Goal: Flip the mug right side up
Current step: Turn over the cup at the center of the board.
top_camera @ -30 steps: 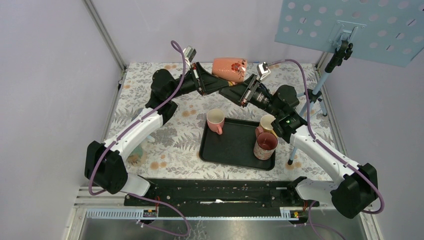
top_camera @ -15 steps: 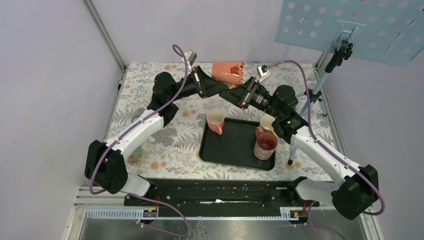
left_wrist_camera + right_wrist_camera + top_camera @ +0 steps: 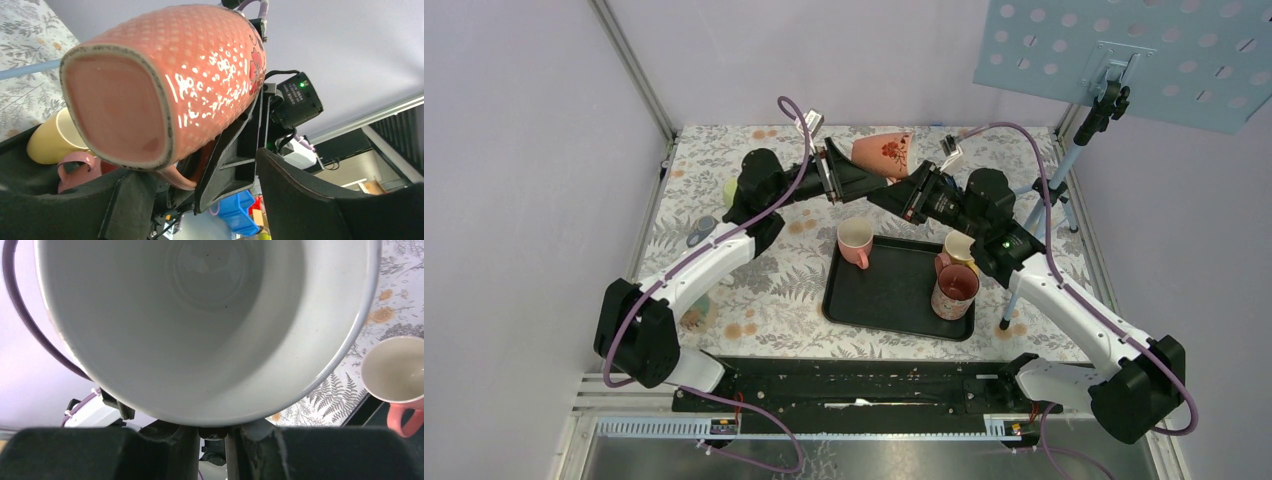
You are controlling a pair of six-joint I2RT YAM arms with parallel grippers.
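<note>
Top external view: salmon mug (image 3: 882, 153) hangs tilted above the far worktop (image 3: 704, 160), right hand (image 3: 212, 437) clamped near its handle, seemingly to swing it upright, left hand (image 3: 195, 195) spread apart at its base.

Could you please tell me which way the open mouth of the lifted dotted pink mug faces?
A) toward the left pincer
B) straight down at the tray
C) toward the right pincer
C: the right wrist view, from behind the right pincer, looks straight into the dotted pink mug and its white inside, while the left wrist view shows its flat base.
</note>
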